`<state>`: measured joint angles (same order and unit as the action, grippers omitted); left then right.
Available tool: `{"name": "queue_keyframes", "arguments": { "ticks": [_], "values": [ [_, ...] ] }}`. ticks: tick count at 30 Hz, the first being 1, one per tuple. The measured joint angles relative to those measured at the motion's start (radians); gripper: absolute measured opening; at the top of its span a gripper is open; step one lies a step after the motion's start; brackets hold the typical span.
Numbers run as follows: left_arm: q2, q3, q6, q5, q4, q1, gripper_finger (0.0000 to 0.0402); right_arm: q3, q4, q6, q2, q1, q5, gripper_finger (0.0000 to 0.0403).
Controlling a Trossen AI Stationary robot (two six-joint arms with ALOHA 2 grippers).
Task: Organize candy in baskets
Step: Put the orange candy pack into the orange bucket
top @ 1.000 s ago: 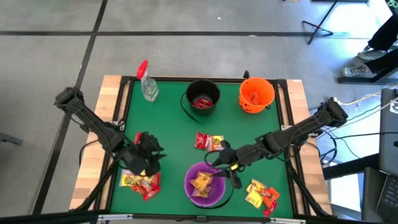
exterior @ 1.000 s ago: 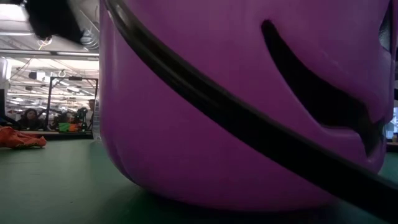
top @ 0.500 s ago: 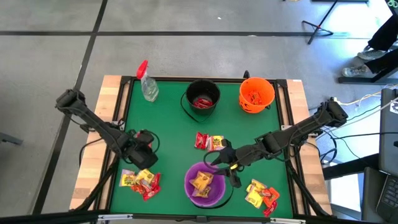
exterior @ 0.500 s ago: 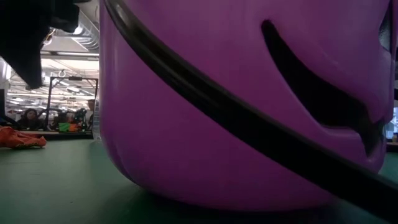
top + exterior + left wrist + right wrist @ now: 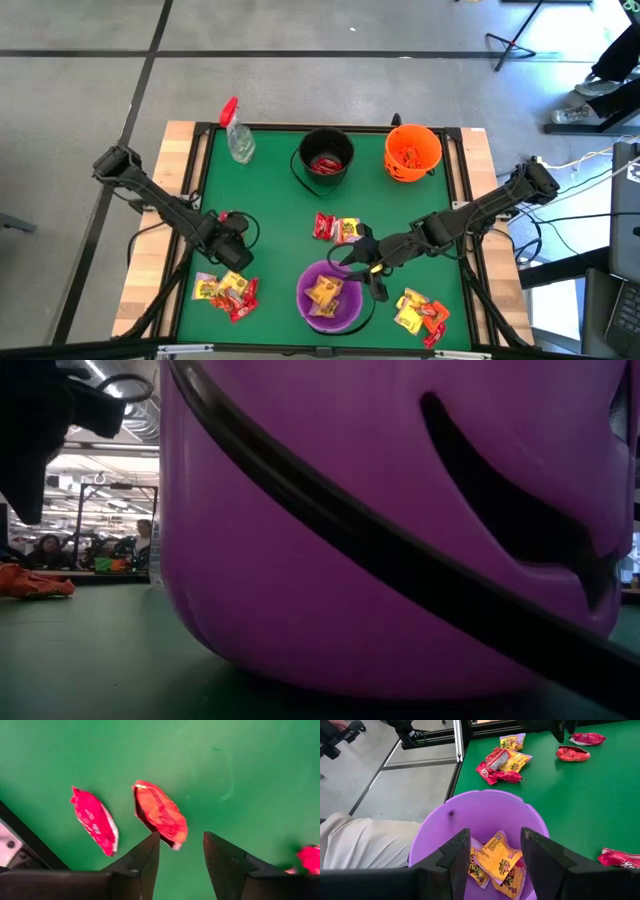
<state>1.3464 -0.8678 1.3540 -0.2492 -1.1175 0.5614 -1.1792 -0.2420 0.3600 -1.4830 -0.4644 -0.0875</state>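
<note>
Left wrist view shows the left gripper (image 5: 181,851) spread and empty above an orange-red packet (image 5: 160,813) on the green table (image 5: 260,775), where a slanted descent could push it aside, while the parted, empty right gripper (image 5: 495,851) hovers over the purple bucket (image 5: 440,827) holding yellow candy (image 5: 497,857).

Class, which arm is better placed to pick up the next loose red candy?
The left: its open gripper hovers right over a red candy, while the right gripper hangs over the purple bucket.
</note>
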Motion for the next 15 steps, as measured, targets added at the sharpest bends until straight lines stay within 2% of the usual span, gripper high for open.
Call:
{"name": "queue_keyframes", "arguments": {
  "ticks": [8, 15],
  "values": [
    [0.000, 0.064, 0.002, 0.052, 0.012, -0.016, 0.0203, 0.000, 0.001, -0.019, 0.000, 0.000, -0.003, 0.0170],
    [0.000, 0.142, 0.004, 0.073, 0.179, -0.016, 0.0231, 0.000, 0.001, -0.028, 0.000, 0.000, -0.023, 0.0170]
  ]
}}
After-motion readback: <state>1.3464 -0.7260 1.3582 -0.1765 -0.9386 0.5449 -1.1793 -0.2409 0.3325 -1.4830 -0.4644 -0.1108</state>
